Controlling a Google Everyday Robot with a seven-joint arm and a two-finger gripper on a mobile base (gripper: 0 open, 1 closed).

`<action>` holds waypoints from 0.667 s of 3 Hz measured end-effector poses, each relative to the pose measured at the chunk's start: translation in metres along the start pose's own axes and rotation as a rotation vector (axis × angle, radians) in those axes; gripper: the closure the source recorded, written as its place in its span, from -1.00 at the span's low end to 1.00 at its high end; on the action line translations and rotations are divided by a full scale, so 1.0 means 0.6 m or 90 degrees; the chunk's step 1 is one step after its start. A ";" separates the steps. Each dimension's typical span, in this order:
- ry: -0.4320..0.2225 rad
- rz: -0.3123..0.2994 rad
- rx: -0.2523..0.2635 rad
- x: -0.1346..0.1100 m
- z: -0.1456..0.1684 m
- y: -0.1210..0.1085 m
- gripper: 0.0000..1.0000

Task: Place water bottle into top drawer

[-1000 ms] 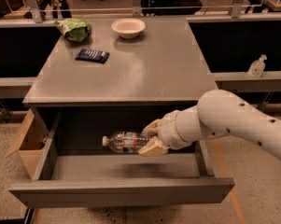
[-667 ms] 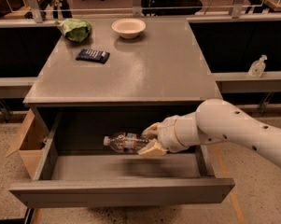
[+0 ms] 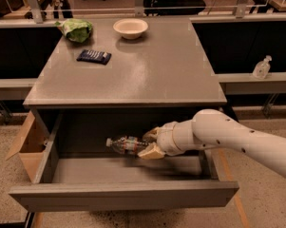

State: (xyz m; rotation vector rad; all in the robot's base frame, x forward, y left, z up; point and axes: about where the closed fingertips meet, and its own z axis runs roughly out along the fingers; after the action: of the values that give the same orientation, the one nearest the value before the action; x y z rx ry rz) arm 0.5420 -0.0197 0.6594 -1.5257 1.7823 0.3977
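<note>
Gripper [image 3: 149, 143] fingers are clenched on the base end of the water bottle [image 3: 125, 144], which sits inside the open top drawer [image 3: 123, 196], toward its back. Since a second ago the bottle has barely shifted, while the white arm [image 3: 237, 139] has sunk lower. The bottle's long axis lies nearly level, left to right, with the white cap pointing left toward the cardboard box [image 3: 28, 146]. Above, the grey desk [image 3: 147, 80] carries a bowl [image 3: 130, 27].
</note>
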 end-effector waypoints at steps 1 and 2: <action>0.000 -0.002 -0.001 -0.002 -0.001 0.002 0.55; 0.000 -0.002 -0.003 -0.003 0.001 0.004 0.05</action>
State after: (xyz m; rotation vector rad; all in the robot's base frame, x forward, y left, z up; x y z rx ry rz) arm 0.5403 -0.0174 0.6597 -1.5316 1.7796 0.4008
